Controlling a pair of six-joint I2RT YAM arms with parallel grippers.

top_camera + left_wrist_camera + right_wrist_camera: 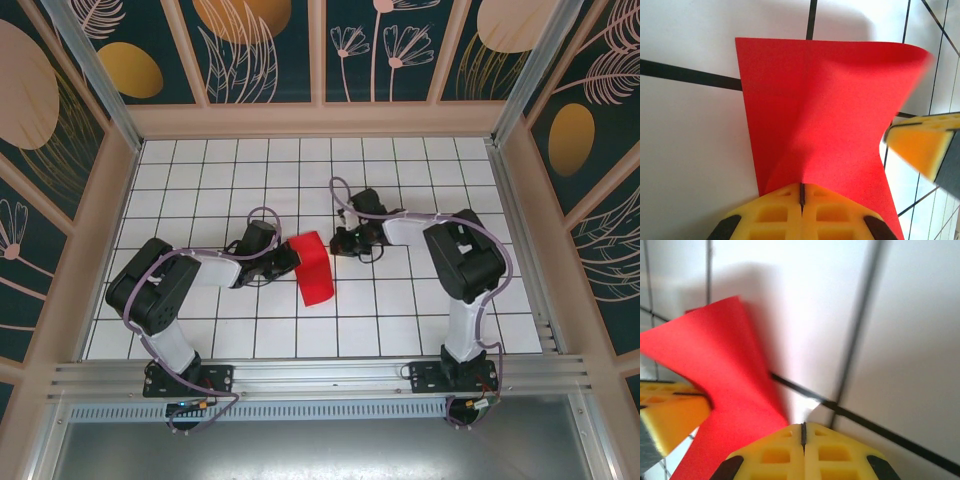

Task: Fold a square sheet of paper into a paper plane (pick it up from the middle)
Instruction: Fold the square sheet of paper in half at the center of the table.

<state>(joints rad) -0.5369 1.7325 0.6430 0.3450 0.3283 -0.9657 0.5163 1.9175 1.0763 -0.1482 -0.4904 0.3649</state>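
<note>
The square sheet of paper (315, 268) lies mid-table, bent along a centre crease so it looks narrow from above. In the left wrist view the sheet (830, 110) rises in a curve, its far corner curling up. My left gripper (292, 258) is at the sheet's left side. Its jaws (802, 186) are shut on the paper, which comes straight out of their tip. My right gripper (338, 240) is at the sheet's upper right, its jaws (803, 426) shut. The red sheet (725, 370) passes just left of them, not between them.
White gridded tabletop (400, 300) with free tiles on all sides of the sheet. Wooden walls (320, 120) enclose the back and sides. A metal rail (320, 372) runs along the near edge by the arm bases. The two grippers are less than one tile apart.
</note>
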